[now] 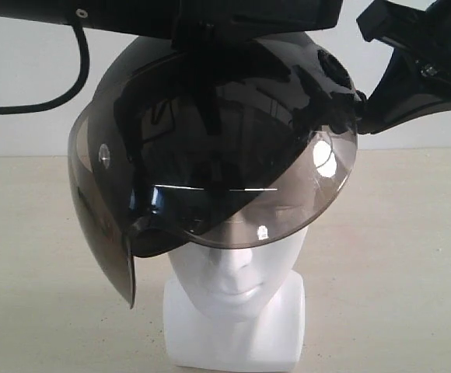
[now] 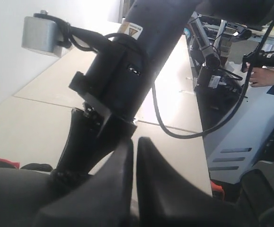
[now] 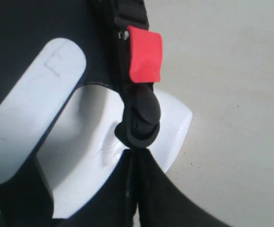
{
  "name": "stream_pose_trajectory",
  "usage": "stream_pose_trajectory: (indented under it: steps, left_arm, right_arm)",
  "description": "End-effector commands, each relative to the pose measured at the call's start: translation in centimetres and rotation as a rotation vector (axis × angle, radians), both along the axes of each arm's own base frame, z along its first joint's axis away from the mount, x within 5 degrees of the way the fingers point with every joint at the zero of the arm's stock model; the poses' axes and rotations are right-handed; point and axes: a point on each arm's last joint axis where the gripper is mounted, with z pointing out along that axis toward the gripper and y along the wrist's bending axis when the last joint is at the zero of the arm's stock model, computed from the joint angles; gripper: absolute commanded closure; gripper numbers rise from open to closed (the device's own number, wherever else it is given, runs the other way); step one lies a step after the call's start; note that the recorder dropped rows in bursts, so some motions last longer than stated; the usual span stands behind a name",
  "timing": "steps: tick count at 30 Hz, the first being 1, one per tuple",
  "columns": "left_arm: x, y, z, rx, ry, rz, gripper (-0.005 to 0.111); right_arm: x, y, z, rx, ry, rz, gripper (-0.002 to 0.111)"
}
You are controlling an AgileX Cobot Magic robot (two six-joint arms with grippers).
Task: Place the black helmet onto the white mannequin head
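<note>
Helmet (image 1: 233, 148) sat tilted on head (image 1: 237, 281). Left claw (image 2: 136, 144) and right claw (image 3: 136, 161) both pinched closed. Letting go might tip it off.

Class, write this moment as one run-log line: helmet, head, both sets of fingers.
black helmet: over white mannequin head, tilted, visor covering eyes | left fingers: closed | right fingers: closed, near red strap buckle

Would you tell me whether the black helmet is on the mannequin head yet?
On, but tilted: the black helmet covers the white mannequin head down to the nose, its visor lower on one side.
</note>
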Motion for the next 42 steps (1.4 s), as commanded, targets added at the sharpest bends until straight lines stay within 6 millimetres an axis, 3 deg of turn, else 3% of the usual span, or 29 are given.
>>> stream_pose_trajectory:
  steps: [1, 12, 20, 27, 36, 38, 42]
  left_arm:
    - [-0.1, -1.0, -3.9, 0.129, 0.151, -0.067, 0.102]
    - [-0.1, -1.0, -4.0, 0.132, 0.172, -0.068, 0.102]
    - [0.1, -1.6, -5.1, 0.150, 0.217, -0.088, 0.102]
    - [-0.8, -3.4, -5.4, 0.157, 0.202, -0.107, 0.102]
    - [-0.6, -3.4, -5.3, 0.149, 0.204, -0.084, 0.102]
    - [-0.6, -3.4, -5.3, 0.149, 0.204, -0.084, 0.102]
    - [-0.6, -3.4, -5.3, 0.148, 0.203, -0.083, 0.102]
  right_arm:
    - [0.3, -1.3, -0.7, -0.142, -0.007, -0.020, 0.108]
    - [-0.4, -1.6, -6.0, -0.195, 0.119, -0.010, 0.108]
    - [-0.2, -2.0, -6.3, -0.238, 0.103, -0.016, 0.108]
    - [-0.1, -2.6, -6.4, -0.306, 0.089, -0.032, 0.108]
    - [0.1, -2.6, -6.4, -0.302, 0.068, -0.026, 0.108]
    - [0.1, -2.6, -5.8, -0.297, 0.051, -0.025, 0.100]
    - [0.3, -2.1, -4.0, -0.245, 0.020, -0.022, 0.066]
